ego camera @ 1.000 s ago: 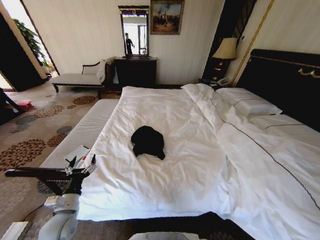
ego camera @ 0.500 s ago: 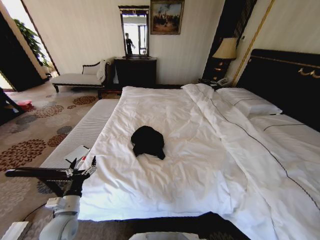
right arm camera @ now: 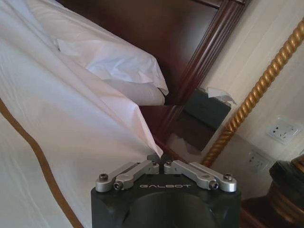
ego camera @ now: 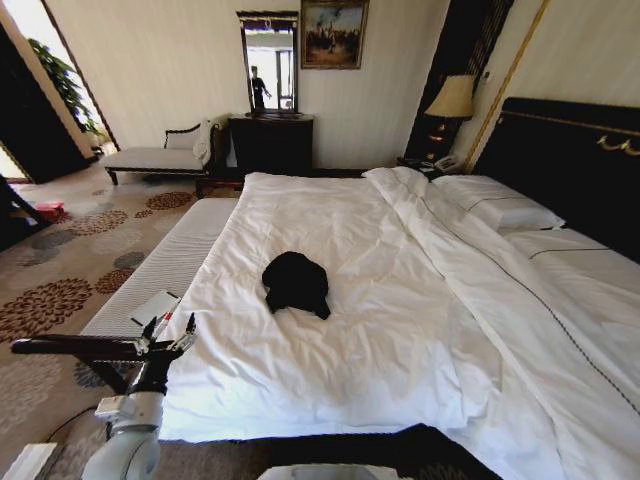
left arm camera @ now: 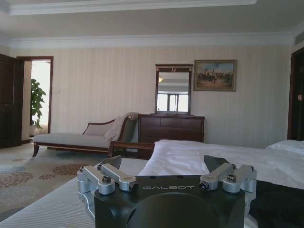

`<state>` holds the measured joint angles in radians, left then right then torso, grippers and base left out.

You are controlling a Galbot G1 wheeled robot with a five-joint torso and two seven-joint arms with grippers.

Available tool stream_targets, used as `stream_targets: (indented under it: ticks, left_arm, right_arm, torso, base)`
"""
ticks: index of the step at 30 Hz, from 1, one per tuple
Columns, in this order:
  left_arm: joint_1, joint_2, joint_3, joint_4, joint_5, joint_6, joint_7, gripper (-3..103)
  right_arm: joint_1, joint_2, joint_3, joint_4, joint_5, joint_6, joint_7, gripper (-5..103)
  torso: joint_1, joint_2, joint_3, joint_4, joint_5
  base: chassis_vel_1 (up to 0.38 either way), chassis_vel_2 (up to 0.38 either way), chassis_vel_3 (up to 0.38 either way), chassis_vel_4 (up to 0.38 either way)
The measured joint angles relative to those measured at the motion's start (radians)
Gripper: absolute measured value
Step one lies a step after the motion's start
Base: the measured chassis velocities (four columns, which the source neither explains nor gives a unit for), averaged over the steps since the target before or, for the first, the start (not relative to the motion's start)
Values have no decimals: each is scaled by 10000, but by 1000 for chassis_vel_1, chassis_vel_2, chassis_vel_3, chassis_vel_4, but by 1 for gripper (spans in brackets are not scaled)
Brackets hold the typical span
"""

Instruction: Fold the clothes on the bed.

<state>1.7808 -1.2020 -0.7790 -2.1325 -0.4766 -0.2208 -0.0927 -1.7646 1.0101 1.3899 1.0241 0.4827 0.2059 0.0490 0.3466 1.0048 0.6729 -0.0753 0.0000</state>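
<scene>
**A:** Why was the left gripper [ego camera: 168, 329] sitting in the lower left of the head view, off the mattress?

**B:** I judged it was held back at the bed's near corner, raised level with the duvet edge, because nothing had been reached for yet. Its fingers were spread wide apart and empty; in the left wrist view the left gripper [left arm camera: 165, 166] showed a clear gap between the two pads, with only the room beyond.

**A:** And the right gripper [right arm camera: 158, 162]?

**B:** Its fingertips met in the middle of the right wrist view, pinching the edge of the white duvet [right arm camera: 71, 114], or so it appeared; the cloth may only have lain behind the tips. If it was a hold, I'd guess it served to smooth the cover.

**A:** Where were the clothes [ego camera: 296, 282]?

**B:** Just left of centre in the head view, on the bed [ego camera: 400, 300], well apart from the left gripper. A small black heap, bunched and rounded, with a corner trailing toward the lower right. No lettering was legible, and it lay unfolded.
</scene>
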Motion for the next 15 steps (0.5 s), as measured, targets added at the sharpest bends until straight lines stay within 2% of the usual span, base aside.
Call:
stream_targets:
  ticks: [5, 15]
  left_arm:
    - [110, -90, 19, -83, 101, 10, -7, 99]
    - [220, -124, -70, -191, 90, 14, -26, 99]
  right_arm:
    - [851, -779, -85, -1046, -97, 150, 139, 0]
    - [1340, -1359, 328, -2117, -176, 41, 310, 0]
  torso:
    - [1, 0, 0, 3, 2]
    - [1, -1, 0, 1, 4]
  base:
    - [0, 0, 0, 0]
    - [0, 0, 0, 0]
